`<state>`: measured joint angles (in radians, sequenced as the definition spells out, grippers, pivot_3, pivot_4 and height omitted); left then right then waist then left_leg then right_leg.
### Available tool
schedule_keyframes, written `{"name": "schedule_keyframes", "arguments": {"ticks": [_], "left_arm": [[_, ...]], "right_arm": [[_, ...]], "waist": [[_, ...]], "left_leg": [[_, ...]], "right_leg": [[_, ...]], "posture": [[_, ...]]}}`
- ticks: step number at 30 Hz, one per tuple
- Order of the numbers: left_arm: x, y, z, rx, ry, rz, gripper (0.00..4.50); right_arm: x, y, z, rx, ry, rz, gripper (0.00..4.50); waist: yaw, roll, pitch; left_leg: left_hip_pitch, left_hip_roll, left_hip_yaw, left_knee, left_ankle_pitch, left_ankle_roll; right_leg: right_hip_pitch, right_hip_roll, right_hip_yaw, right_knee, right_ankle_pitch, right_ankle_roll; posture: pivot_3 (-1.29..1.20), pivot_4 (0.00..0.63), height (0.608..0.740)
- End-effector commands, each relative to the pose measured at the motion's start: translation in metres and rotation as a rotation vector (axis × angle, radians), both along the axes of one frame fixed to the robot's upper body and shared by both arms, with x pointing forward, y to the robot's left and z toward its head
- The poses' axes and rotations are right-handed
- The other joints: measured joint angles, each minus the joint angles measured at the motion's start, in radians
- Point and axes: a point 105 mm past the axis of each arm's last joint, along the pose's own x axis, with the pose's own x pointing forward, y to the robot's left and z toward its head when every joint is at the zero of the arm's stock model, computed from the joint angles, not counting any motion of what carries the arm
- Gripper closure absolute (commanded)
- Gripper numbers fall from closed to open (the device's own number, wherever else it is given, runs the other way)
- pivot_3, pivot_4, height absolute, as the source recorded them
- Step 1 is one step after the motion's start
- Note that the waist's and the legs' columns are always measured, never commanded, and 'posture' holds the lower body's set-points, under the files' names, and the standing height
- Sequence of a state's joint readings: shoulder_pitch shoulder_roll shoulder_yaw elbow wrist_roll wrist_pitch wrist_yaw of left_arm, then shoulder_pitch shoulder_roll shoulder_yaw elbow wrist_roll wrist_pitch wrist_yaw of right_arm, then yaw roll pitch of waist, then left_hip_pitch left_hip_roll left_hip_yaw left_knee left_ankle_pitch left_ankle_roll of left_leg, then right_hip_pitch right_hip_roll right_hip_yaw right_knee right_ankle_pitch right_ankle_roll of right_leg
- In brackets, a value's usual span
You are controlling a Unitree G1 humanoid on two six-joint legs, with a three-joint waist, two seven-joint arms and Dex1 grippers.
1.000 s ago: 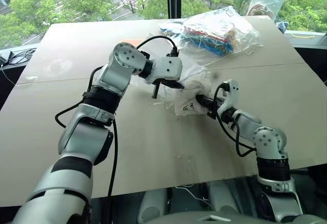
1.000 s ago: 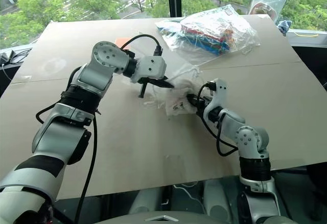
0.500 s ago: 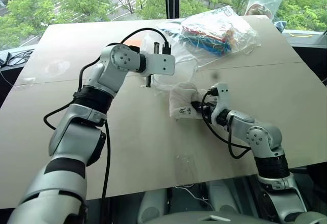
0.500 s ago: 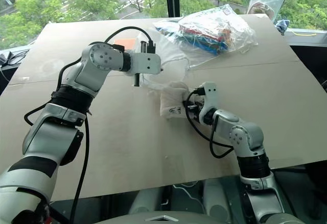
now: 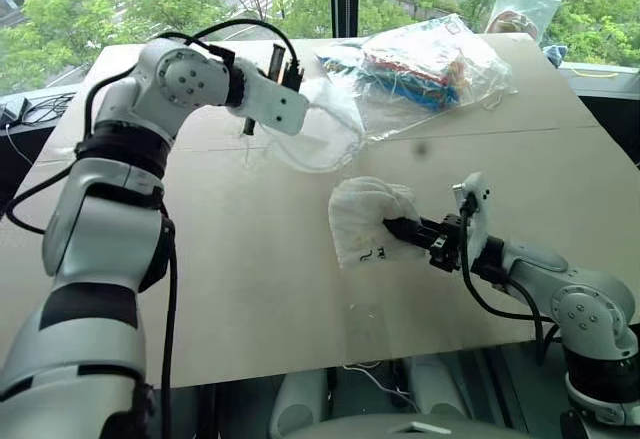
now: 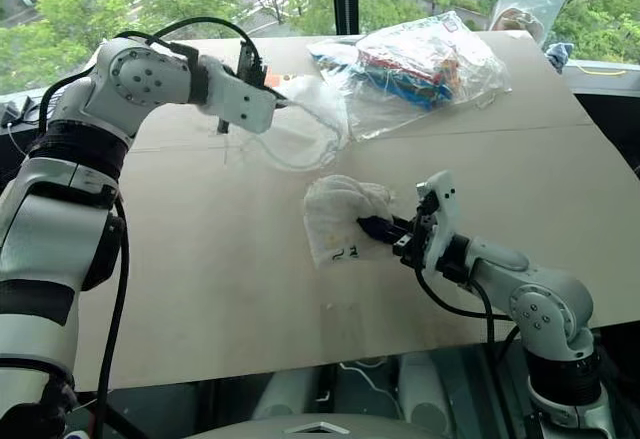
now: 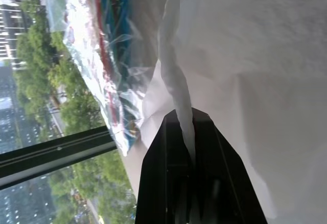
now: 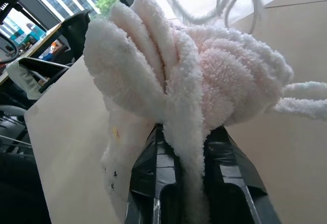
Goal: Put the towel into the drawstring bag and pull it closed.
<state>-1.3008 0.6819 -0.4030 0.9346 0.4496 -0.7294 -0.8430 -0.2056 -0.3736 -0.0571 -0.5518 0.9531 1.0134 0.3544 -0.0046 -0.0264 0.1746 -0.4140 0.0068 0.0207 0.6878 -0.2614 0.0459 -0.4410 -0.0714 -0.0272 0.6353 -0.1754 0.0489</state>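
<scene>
The towel [image 5: 362,221] is a crumpled off-white terry cloth with a small dark tag, held up over the middle of the table. My right gripper [image 5: 393,226] is shut on the towel's right edge, and its black fingers [image 8: 153,152] clamp a fold of the pile. The drawstring bag [image 5: 325,131], thin and white, hangs above the table behind and to the left of the towel, apart from it. A loop of cord [image 6: 283,164] droops from the bag. My left gripper [image 7: 186,119] is shut on a twisted edge of the bag and holds it up.
A clear plastic bag of colourful items [image 5: 420,59] lies at the back of the table, just right of the drawstring bag. A small clear zip bag [image 5: 520,7] leans at the back right corner. The table's front edge [image 5: 300,364] lies below the towel.
My left gripper has lifted the bag up and to the left, off the towel. My right gripper has drawn the towel back toward the front edge, so the two have come apart.
</scene>
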Motion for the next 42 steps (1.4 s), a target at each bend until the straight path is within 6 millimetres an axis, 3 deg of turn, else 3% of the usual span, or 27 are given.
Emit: {"name": "schedule_keyframes", "arguments": {"ticks": [1,4,6,8,11,15,22,29,32,36,42], "left_arm": [[0.006,-0.007,0.005,-0.132,-0.098,0.032,4.5],[0.012,-0.011,0.006,-0.242,-0.17,0.078,4.5],[0.013,-0.015,-0.003,-0.323,-0.107,0.116,4.5],[0.007,-0.029,-0.019,-0.485,0.138,0.16,4.5],[-0.022,-0.057,-0.033,-0.625,0.512,0.152,4.5],[-0.046,-0.071,-0.031,-0.626,0.657,0.134,4.5],[-0.055,-0.075,-0.031,-0.619,0.715,0.134,4.5],[-0.062,-0.073,-0.04,-0.588,0.756,0.111,4.5],[-0.066,-0.076,-0.04,-0.598,0.782,0.098,4.5],[-0.074,-0.084,-0.037,-0.629,0.832,0.068,4.5],[-0.072,-0.077,-0.04,-0.619,0.83,0.102,4.5]], "right_arm": [[0.006,-0.003,0.012,0.044,-0.056,-0.089,4.47],[0.009,-0.001,0.014,0.076,-0.06,-0.131,4.47],[0.013,0.0,0.018,0.104,-0.068,-0.165,4.47],[0.017,0.003,0.021,0.134,-0.058,-0.189,4.47],[0.027,0.006,0.017,0.156,0.001,-0.25,4.47],[0.042,0.005,0.017,0.218,0.066,-0.358,4.47],[0.07,-0.02,0.002,0.268,0.211,-0.618,4.47],[0.084,-0.025,0.019,0.45,0.269,-0.661,4.47],[0.09,-0.02,0.028,0.546,0.294,-0.647,4.47],[0.097,0.004,0.031,0.514,0.283,-0.568,4.47],[0.091,0.004,0.058,0.836,0.374,-0.415,4.47]], "waist": [[-0.006,0.0,0.0],[-0.012,0.0,0.0],[-0.011,0.0,0.0],[-0.01,0.0,0.0],[-0.009,0.0,0.0],[-0.011,0.0,0.0],[-0.012,0.001,0.0],[-0.013,0.001,0.0],[-0.013,0.001,0.0],[-0.014,0.002,0.0],[-0.013,0.002,0.0]], "left_leg": [[0.0,0.0,0.0,0.0,0.0,0.0],[-0.002,0.0,0.001,0.0,0.0,0.0],[-0.002,0.0,0.001,0.0,0.0,0.0],[-0.002,0.0,0.001,0.0,0.0,0.0],[-0.003,0.002,0.001,0.0,0.0,0.0],[-0.003,0.001,0.001,0.001,0.0,0.0],[0.0,0.0,0.001,0.0,0.0,0.0],[0.0,0.0,0.002,0.0,0.0,0.0],[0.0,0.0,0.001,0.0,0.0,0.0],[0.0,0.0,0.002,0.0,0.0,0.0],[-0.001,0.001,0.002,-0.001,0.0,0.0]], "right_leg": [[0.0,0.0,0.0,0.0,0.0,0.0],[-0.003,0.0,0.001,0.002,0.0,0.0],[-0.005,0.0,0.001,0.005,0.0,0.0],[-0.005,0.0,0.001,0.005,0.0,-0.001],[-0.005,-0.001,0.002,0.005,0.0,0.0],[-0.005,0.0,0.003,0.005,0.0,-0.001],[-0.005,0.001,0.003,0.007,0.0,-0.001],[-0.005,0.001,0.005,0.006,0.0,-0.001],[-0.005,0.001,0.004,0.006,0.0,-0.001],[-0.005,0.001,0.005,0.006,0.0,-0.001],[-0.005,0.001,0.004,0.005,0.0,-0.001]], "posture": [[0.0,0.15,0.74],[0.0,0.15,0.74],[0.0,0.15,0.74],[0.0,0.15,0.74],[0.0,0.15,0.74],[0.0,0.15,0.74],[0.0,0.15,0.74],[0.0,0.15,0.74],[0.0,0.15,0.74],[0.0,0.15,0.74],[0.0,0.15,0.74]]}}
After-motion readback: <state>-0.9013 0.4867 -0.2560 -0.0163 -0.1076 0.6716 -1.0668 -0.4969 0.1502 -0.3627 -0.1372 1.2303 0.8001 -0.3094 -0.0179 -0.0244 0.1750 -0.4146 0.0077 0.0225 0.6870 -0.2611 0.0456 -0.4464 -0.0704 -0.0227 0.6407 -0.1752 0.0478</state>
